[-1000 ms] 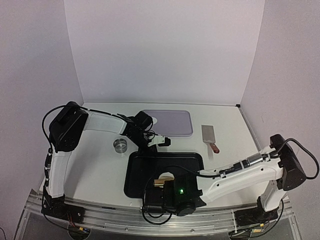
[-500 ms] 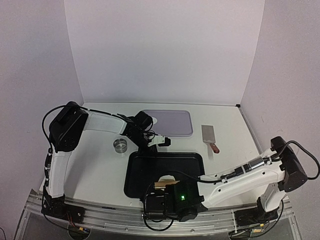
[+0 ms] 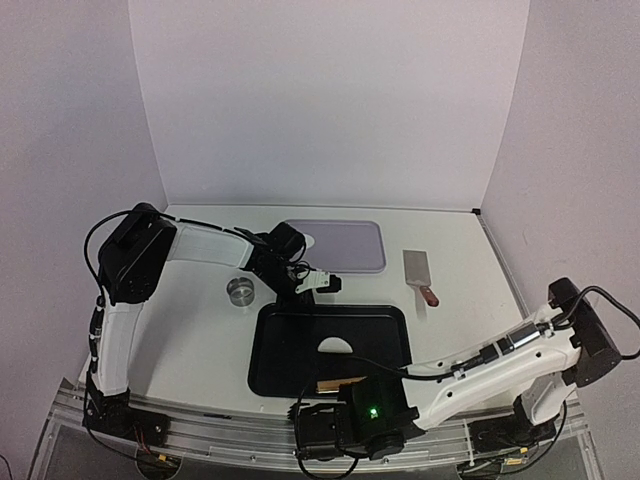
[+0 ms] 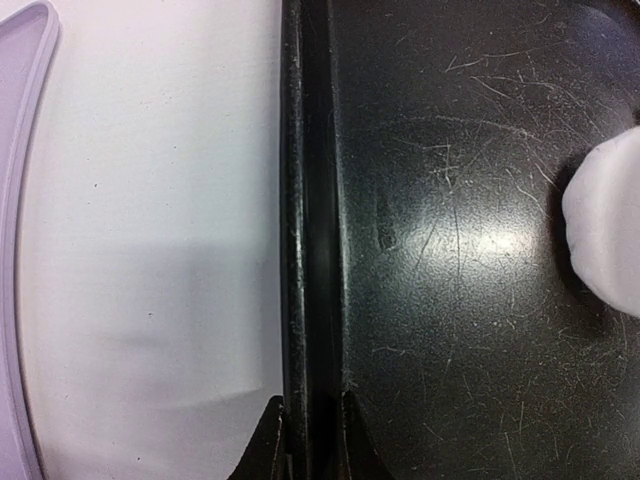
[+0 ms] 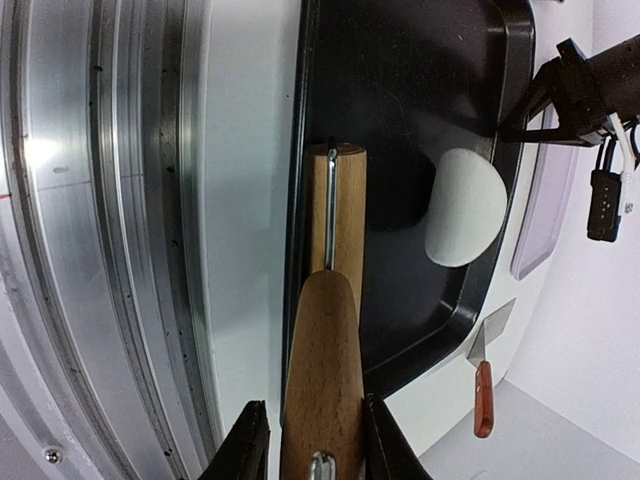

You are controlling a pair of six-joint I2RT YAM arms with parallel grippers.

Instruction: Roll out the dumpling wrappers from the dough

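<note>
Left end effector (image 4: 308,440) is clenched on the far rim of the black tray (image 4: 450,330), one finger on each side of the lip. My read is that it pins the tray to the counter (image 4: 160,250) so it won't skate under rolling pressure. Right end effector (image 5: 315,445) is grasping the wooden rolling pin (image 5: 325,330) by its handle end. The pin points away from the wrist and lies over the tray's near rim, with its free end above the tray floor. The dough (image 5: 465,207) is a rounded white lump on the tray floor near the middle, apart from the pin and beside its line, so there's no contact. It looks thick and domed, not a flat sheet, so rolling is probably at an early stage. The pin is moving toward the near edge, probably to set up for a push across the lump. The lavender tray (image 3: 350,247) sits beyond the black one, likely the drop-off for finished wrappers; I can't make out a clear disc on it. The metal ring (image 3: 240,291) is left of the black tray and is probably the cutter. The scraper (image 3: 420,270) lies to the right, near the lavender tray, and neither arm touches either tool.
</note>
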